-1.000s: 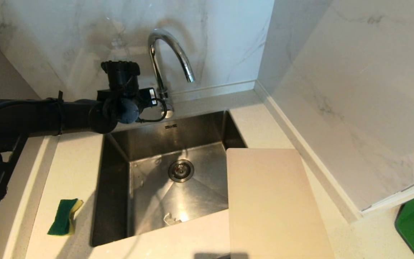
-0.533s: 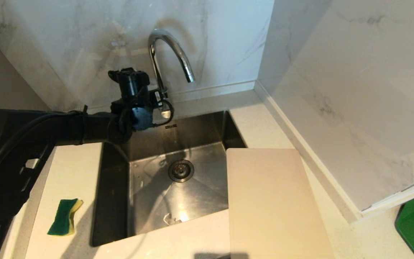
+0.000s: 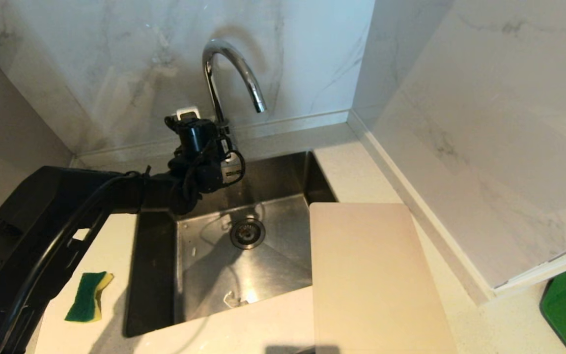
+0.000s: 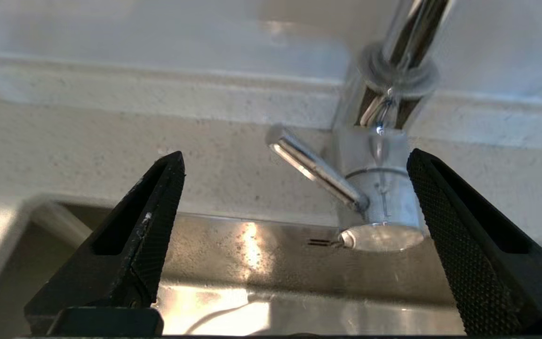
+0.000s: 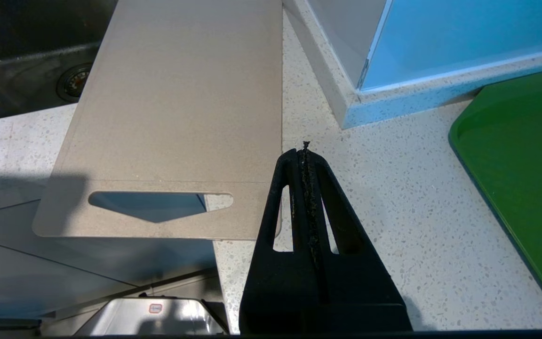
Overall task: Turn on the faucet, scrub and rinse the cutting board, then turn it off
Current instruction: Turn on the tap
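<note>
At the back rim of the sink (image 3: 155, 275), the left claw (image 4: 294, 188) hangs just in front of the faucet (image 3: 229, 69), its jaws spread wide with nothing between them but air. From the left wrist view the thin lever (image 4: 315, 167) juts out of the faucet's chrome base (image 4: 379, 197) and slants upward and away from it, toward the open side of the claw; its long axis runs on a diagonal across the gap, not square to either finger. One finger (image 4: 459, 235) stands just beside the base, and whether it touches the metal I cannot tell; the other finger (image 4: 144, 226) is well clear of the lever's free tip. So the lever lies between the jaws and a little beyond them, nearer the base-side finger, and no water shows at the spout. I judge the tap is not yet on, and that the coming move depends on this slant: a push or a squeeze must meet the lever across its length, near the free end, or it will slide along the polished bar.

The cutting board (image 3: 371, 275) lies flat on the surface to the right of the sink, one long edge overhanging the basin, well apart from the left claw. The right claw (image 5: 306, 155) is pressed shut and empty, parked just beside the board's end with the handle hole (image 5: 158, 205). A green and yellow sponge (image 3: 88, 296) lies on the surface left of the sink.
</note>
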Tool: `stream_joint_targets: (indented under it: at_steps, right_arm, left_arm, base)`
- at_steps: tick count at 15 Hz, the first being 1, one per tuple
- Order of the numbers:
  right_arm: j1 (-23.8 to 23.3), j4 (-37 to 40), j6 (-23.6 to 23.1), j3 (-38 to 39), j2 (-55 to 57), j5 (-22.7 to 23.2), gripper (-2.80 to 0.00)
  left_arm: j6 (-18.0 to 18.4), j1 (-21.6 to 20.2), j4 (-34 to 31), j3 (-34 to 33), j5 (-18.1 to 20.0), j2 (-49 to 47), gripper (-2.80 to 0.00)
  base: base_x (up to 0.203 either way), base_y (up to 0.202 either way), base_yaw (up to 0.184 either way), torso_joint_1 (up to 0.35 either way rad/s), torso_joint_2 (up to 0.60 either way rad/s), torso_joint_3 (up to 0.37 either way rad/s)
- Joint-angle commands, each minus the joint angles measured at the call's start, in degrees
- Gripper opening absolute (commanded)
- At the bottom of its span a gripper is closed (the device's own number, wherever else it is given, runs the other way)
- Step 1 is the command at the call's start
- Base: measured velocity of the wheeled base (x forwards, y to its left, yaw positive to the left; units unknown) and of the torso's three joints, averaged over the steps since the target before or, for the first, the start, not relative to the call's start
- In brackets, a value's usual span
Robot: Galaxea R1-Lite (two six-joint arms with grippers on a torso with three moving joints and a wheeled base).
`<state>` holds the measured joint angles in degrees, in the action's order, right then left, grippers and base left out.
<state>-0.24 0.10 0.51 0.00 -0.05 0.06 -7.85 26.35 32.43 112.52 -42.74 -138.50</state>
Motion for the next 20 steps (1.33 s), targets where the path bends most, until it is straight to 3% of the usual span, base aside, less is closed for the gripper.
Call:
stream_joint_targets:
  at_steps: [1,11,20]
  right_arm:
    - [0.0,0.0,0.0,0.0,0.0,0.0,-2.8]
    - [0.0,0.1,0.0,0.0,0.0,0.0,-2.8]
    - [0.0,0.0,0.0,0.0,0.0,0.0,-2.8]
  left_arm:
    - [0.0,-0.6,0.4,0.3,-0.2,-1.4,0.0]
    - [0.3,-2.1,-0.1,0.3,-0.2,-2.2,0.0]
    - [-1.3,-1.6,-4.5,-0.5,-0.6,0.4,0.0]
  base:
    - [0.0,0.0,0.0,0.0,0.0,0.0]
    - [0.0,0.0,0.0,0.0,0.0,0.0]
    - [0.0,0.0,0.0,0.0,0.0,0.0]
